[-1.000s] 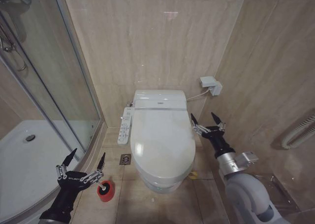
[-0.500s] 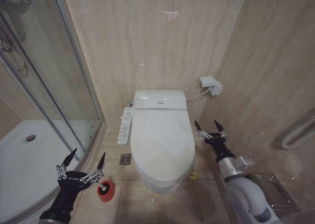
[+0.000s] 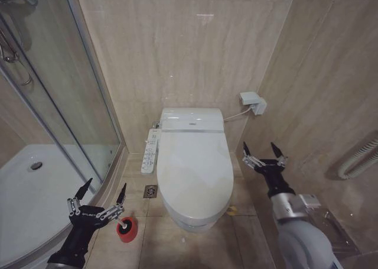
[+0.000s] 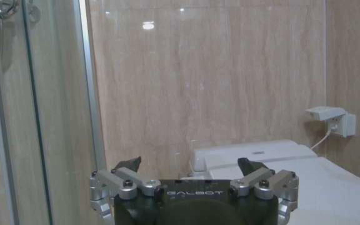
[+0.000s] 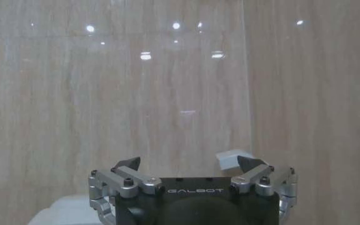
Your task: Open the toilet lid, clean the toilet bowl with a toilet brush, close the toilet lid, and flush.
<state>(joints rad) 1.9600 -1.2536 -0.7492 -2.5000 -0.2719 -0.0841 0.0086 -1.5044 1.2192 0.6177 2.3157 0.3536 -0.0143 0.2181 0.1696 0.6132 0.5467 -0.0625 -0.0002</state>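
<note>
Shower enclosure (image 3: 41,133): glass-walled, beside and beyond the left hand.

Toilet bowl (image 3: 195,219): floor-standing, between the two hands, button panel (image 3: 150,152) on its left-hand side.

Toilet lid (image 3: 194,165): shut flat over the bowl; just inboard of the right hand, not touched. Judged step: lid-closing, just finished. The next move likely calls for the right hand to draw further away from the lid, with flushing left to do.

Right hand (image 3: 261,152): fingers spread wide, empty, hovering off the lid's right edge.

Left hand (image 3: 101,194): fingers spread wide, empty, above the floor.

Toilet brush (image 3: 124,224): dark head seated in red holder cup (image 3: 126,232), just below the left hand.
</note>
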